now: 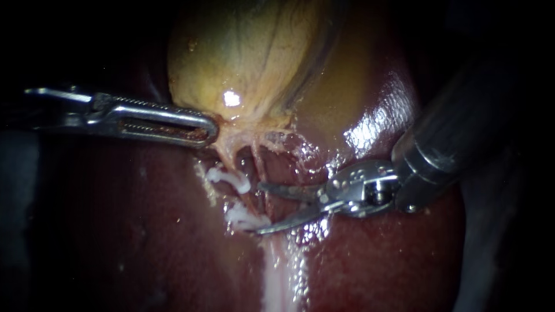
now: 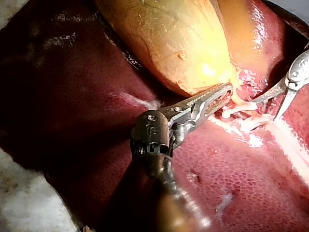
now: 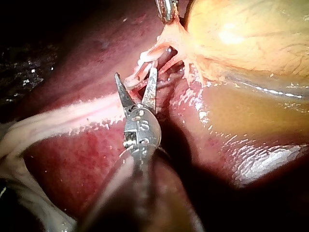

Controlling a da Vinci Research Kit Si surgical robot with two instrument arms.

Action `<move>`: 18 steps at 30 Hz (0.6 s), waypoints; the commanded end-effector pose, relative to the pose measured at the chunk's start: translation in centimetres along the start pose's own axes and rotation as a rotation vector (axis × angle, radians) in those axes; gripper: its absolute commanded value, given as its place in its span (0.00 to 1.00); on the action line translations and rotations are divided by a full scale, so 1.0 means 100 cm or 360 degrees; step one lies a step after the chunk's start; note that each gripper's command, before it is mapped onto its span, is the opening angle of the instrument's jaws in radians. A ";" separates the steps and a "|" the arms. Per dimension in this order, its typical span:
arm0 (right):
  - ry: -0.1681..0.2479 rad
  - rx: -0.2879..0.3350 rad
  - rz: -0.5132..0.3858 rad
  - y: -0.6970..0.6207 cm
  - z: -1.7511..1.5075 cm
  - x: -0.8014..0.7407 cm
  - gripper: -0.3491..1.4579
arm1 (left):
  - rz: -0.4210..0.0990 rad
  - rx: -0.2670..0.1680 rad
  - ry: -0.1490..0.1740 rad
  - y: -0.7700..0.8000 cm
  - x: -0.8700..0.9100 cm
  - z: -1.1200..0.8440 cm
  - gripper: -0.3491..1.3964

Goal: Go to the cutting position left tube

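The yellow gallbladder (image 1: 243,58) lies on the dark red liver (image 1: 144,231). My left instrument (image 1: 209,130) comes in from the left, its long slotted jaws shut on the gallbladder's neck (image 2: 235,96). Below the neck two thin tubes run down. The left tube (image 1: 234,162) carries two white clips (image 1: 230,177) (image 1: 245,218). My right instrument (image 1: 259,208) has curved blades, open, their tips reaching the left tube between the clips. In the right wrist view the open blades (image 3: 136,77) straddle a pale tube (image 3: 140,71).
A white strand of tissue (image 1: 277,277) runs down the liver from below the clips. The right tube (image 1: 258,167) sits just beside the upper blade. My right instrument's thick shaft (image 1: 451,144) fills the right side. White gauze (image 2: 29,198) lies beside the liver.
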 end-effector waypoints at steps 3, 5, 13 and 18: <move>0.0001 0.0011 -0.0015 0.0001 0.0009 -0.0002 0.98 | 0.0000 0.0001 0.0000 0.0000 0.0000 0.0000 0.00; 0.0001 0.0018 -0.0015 0.0000 0.0014 -0.0004 0.98 | 0.0000 0.0001 0.0000 0.0000 0.0000 0.0000 0.00; -0.0007 0.0012 -0.0002 0.0003 0.0031 -0.0004 0.98 | -0.0001 0.0001 0.0001 0.0002 0.0000 0.0000 0.00; -0.0006 0.0012 0.0011 0.0005 0.0038 0.0000 0.98 | -0.0001 0.0002 0.0001 0.0002 0.0000 0.0001 0.00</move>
